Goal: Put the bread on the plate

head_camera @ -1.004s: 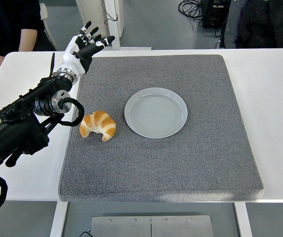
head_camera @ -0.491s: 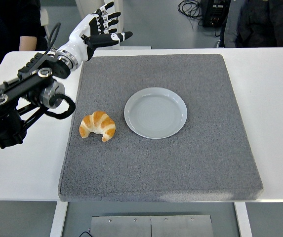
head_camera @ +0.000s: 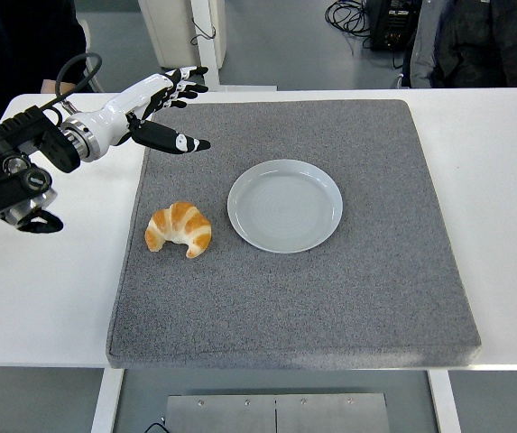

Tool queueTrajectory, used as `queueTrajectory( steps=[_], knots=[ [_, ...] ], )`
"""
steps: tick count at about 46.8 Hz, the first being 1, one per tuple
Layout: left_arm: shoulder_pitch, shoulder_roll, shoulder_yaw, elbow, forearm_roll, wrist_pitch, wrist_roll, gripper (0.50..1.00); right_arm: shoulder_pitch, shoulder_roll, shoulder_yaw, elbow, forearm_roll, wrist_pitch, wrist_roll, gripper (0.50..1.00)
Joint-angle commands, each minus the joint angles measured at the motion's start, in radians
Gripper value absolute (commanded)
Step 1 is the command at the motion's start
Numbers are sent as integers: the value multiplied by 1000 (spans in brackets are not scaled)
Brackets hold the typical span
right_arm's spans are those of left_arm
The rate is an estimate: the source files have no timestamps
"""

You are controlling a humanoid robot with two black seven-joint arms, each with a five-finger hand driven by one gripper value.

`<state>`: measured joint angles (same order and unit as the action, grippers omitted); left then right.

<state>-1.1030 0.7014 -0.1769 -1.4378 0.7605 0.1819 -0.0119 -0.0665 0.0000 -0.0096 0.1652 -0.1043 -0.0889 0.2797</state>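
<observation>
A golden croissant (head_camera: 179, 229) lies on the grey mat (head_camera: 294, 298), just left of an empty pale grey plate (head_camera: 285, 205). My left hand (head_camera: 166, 110) hovers above the mat's far left corner, well behind the croissant. Its white and black fingers are spread, the thumb pointing right, and it holds nothing. The black left arm (head_camera: 14, 176) comes in from the left edge. My right arm is out of view.
The mat covers most of the white table (head_camera: 50, 298). A person in dark clothes (head_camera: 10, 45) sits at the far left, another dark figure (head_camera: 484, 41) at the far right. Cables and a box lie on the floor behind.
My left hand has come nearer and turned, from past the mat's far corner to over that corner. The arm has drawn back toward the left edge. Croissant and plate have not moved.
</observation>
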Motion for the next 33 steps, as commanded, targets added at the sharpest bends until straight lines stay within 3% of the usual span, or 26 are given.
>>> queueTrajectory(
  steps=[1,7,24,33],
  knots=[
    [0,36,33,-55,46,-5,7,913,2,0,-1,0,0,0,0,1000],
    [0,76,62,-85,111,-19,10,913,2,0,-4,-1,0,0,0,1000],
    [2,230,60,-170,186,-139,1,913,2,0,-4,-1,0,0,0,1000],
    [26,247,63,-168,250,-150,-14,911,2,0,-4,-1,0,0,0,1000]
  ],
)
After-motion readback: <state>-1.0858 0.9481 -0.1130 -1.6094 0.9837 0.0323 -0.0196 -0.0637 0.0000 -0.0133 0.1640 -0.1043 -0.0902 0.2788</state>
